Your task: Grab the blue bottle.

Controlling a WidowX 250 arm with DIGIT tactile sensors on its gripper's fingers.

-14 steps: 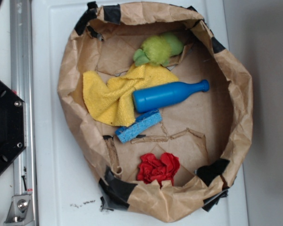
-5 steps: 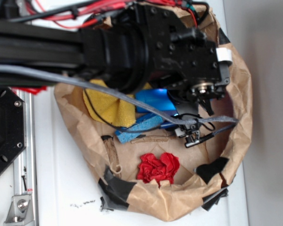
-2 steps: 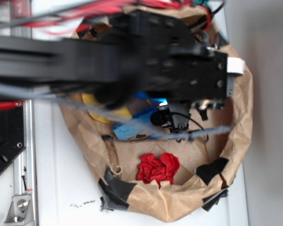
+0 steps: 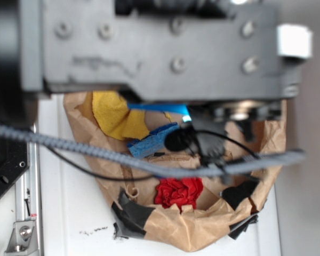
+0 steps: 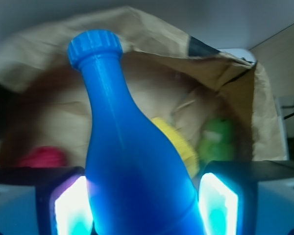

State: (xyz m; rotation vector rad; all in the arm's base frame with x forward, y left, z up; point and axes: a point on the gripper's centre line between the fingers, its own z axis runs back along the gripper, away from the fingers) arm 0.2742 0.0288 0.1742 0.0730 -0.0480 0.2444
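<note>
The blue bottle (image 5: 132, 166) fills the centre of the wrist view, seated between the gripper (image 5: 144, 208) pads — seemingly clamped on it — so the grab looks nearly done, with lifting clear of the paper-lined basket (image 4: 202, 229) left.

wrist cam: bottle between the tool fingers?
Yes, the blue bottle stands between the two lit fingers of the tool, its body filling the gap.

White tabletop (image 4: 69, 213) with a metal rail (image 4: 26, 202) along its edge.
</note>
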